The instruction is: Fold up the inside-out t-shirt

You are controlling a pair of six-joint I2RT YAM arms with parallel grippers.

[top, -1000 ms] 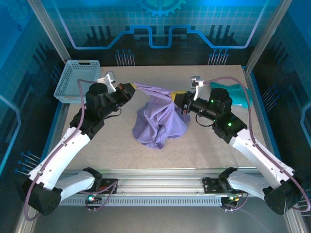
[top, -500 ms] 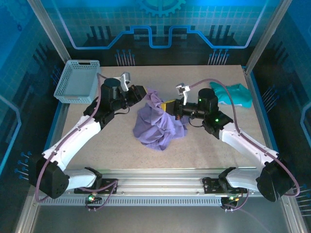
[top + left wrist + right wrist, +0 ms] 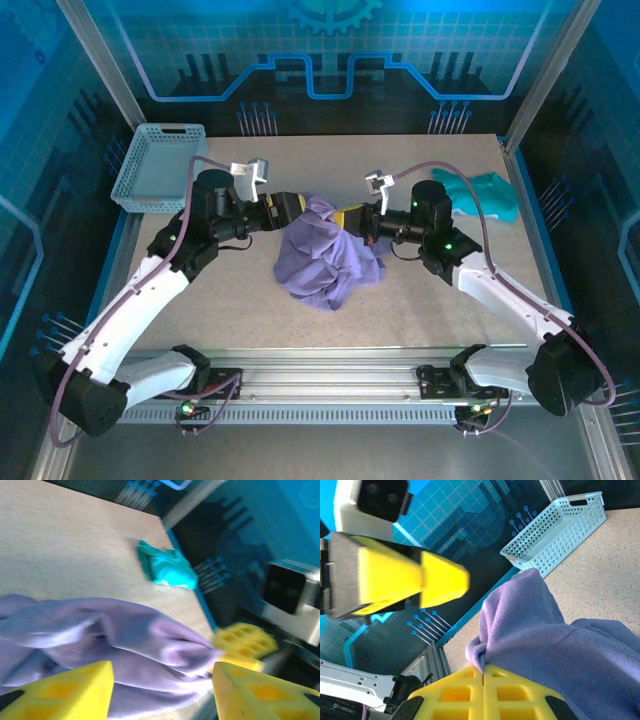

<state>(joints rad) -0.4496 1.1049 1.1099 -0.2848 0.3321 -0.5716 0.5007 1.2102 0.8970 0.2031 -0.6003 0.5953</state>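
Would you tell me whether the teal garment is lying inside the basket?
No, the teal garment lies on the table near its far right corner, well apart from the basket at the far left.

Top external: high and behind, looks down over the whole table. Left wrist: close-up, faces right across the t-shirt toward the teal garment. Right wrist: close-up, faces left toward the basket. All three views share the t-shirt.
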